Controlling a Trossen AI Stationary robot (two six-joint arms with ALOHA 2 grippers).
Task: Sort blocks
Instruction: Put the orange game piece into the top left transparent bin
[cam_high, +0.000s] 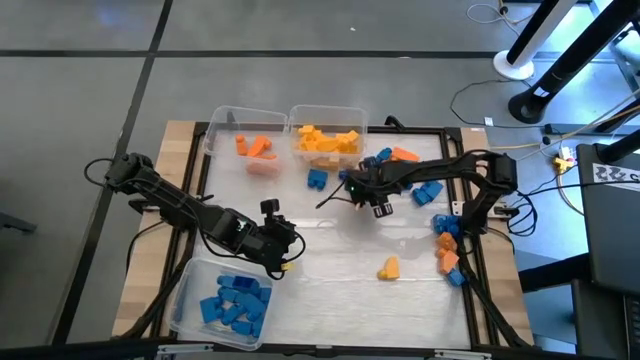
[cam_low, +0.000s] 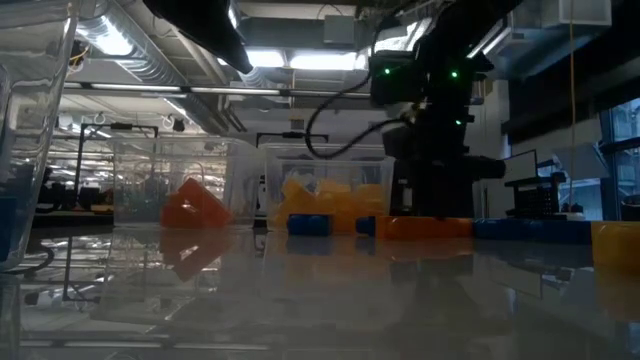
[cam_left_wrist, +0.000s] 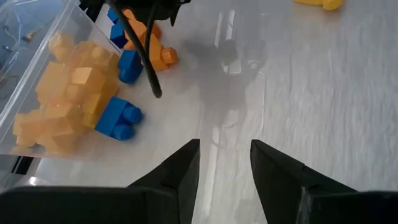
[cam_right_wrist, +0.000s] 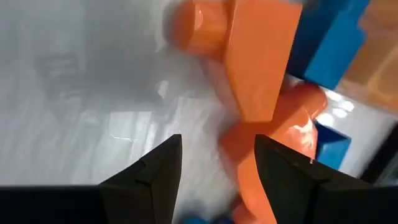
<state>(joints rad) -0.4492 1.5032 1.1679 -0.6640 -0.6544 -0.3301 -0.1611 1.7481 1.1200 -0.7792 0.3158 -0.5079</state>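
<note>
Near edge: bin of blue blocks (cam_high: 235, 303), w/ left gripper (cam_high: 290, 250) just beyond its corner, fingers spread, nothing btwn them. Mid-table: lone yellow block (cam_high: 388, 268); more blue/orange blocks along the right side. Far side: right gripper (cam_high: 352, 192), fingers spread & empty, by an orange block (cam_right_wrist: 261, 68); behind it the orange bin (cam_high: 245, 140) & yellow bin (cam_high: 327, 135).

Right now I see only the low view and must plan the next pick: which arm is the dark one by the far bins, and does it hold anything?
Observer: The right gripper; its fingers stand open and empty, an orange block just beyond them.
Operator: And the left arm?
Observer: The left gripper hangs open and empty near the bin of blue blocks.
Operator: That yellow at my right edge?
Observer: A lone yellow block on open table, outside every bin.
</note>
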